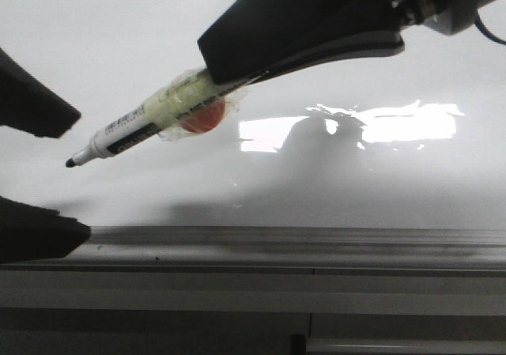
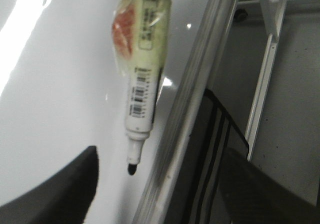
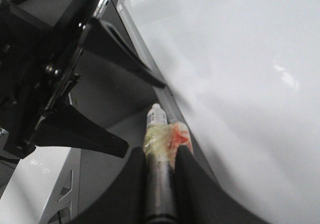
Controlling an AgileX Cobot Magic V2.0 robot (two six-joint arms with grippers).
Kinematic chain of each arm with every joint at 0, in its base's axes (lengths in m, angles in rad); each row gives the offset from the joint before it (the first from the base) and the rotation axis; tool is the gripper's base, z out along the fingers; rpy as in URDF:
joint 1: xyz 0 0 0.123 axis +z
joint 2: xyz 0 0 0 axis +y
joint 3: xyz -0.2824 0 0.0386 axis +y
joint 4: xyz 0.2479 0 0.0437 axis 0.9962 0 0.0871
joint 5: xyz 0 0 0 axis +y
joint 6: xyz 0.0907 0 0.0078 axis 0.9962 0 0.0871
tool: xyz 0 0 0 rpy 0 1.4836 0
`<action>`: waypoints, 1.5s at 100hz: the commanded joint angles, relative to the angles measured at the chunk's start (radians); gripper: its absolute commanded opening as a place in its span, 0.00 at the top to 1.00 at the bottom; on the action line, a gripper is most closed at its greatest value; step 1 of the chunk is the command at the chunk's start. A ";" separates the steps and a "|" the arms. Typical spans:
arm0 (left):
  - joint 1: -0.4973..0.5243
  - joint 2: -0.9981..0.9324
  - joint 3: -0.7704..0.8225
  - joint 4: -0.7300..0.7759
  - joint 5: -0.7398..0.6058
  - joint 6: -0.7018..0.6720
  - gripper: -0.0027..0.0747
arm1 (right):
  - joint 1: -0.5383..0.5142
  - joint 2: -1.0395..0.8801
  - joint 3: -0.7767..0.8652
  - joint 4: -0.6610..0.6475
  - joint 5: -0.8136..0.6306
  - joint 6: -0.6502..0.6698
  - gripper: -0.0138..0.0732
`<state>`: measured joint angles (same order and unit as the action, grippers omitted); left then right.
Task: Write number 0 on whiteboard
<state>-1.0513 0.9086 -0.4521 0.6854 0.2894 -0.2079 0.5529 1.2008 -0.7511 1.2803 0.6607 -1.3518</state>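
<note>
Holding a marker (image 1: 150,122) clamped in the right gripper (image 1: 237,74), long axis slanting down-left, tip (image 1: 70,163) seemingly hovering just off the whiteboard (image 1: 158,23) near its rail (image 1: 277,236); showing no 0 yet; waiting beside the tip with the left gripper (image 1: 35,173) spread open, empty.

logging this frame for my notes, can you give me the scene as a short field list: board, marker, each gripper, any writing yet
board: whiteboard, glossy, with glare; grey rail along its near edge
marker: marker with tape and an orange patch around its barrel, cap off, black tip pointing toward the left gripper
right gripper: right gripper shut on marker
left gripper: left gripper open, holding nothing, beside the marker tip
writing: no number 0 visible on the board
tip contact: cannot tell if it touches the board
</note>
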 commanded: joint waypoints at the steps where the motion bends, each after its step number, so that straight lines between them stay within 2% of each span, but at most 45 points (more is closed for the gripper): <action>1: -0.009 -0.013 -0.074 -0.035 0.092 -0.007 0.19 | -0.005 -0.017 -0.030 0.049 -0.008 -0.003 0.91; 16: -0.009 -0.039 -0.184 -0.017 0.404 -0.009 0.24 | -0.007 -0.009 -0.028 0.049 -0.066 -0.003 0.91; 25: -0.009 -0.072 -0.245 -0.049 0.457 -0.025 0.36 | -0.007 -0.006 -0.028 0.049 -0.068 -0.003 0.91; 37: -0.009 -0.140 -0.263 -0.075 0.381 -0.025 0.62 | -0.007 -0.006 -0.028 0.049 -0.050 -0.003 0.91; 45: -0.009 -0.177 -0.261 -0.069 0.330 -0.025 0.90 | -0.007 -0.006 -0.028 0.049 -0.048 -0.003 0.91; 49: -0.009 -0.193 -0.261 -0.065 0.307 -0.025 1.00 | -0.007 -0.006 -0.028 0.049 -0.048 -0.003 0.91; 64: -0.009 -0.230 -0.261 -0.086 0.239 -0.057 0.99 | -0.007 -0.006 -0.028 0.049 -0.048 -0.003 0.91; 71: -0.009 -0.233 -0.261 -0.078 0.234 -0.104 0.99 | -0.007 -0.006 -0.028 0.049 -0.054 -0.003 0.91; 83: -0.006 -0.233 -0.261 -0.053 0.238 -0.106 0.99 | -0.007 -0.005 -0.028 0.049 -0.072 -0.003 0.91; 95: -0.002 -0.233 -0.257 0.106 0.238 -0.190 0.99 | -0.007 -0.005 -0.028 0.043 -0.122 -0.020 0.91; 114: 0.055 -0.233 -0.215 0.504 0.243 -0.568 0.99 | -0.007 -0.005 -0.028 0.027 -0.177 -0.040 0.91; 124: 0.086 -0.233 -0.190 0.653 0.236 -0.744 0.99 | -0.007 -0.005 -0.028 0.027 -0.214 -0.040 0.91; 133: 0.097 -0.233 -0.177 0.716 0.236 -0.789 0.99 | -0.007 -0.005 -0.028 0.027 -0.279 -0.040 0.91; 150: 0.097 -0.233 -0.173 0.723 0.236 -0.789 0.99 | -0.007 -0.008 -0.042 0.027 -0.418 -0.042 0.91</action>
<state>-0.9575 0.6797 -0.6002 1.3490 0.5439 -0.9744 0.5529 1.2110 -0.7551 1.2851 0.3927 -1.3798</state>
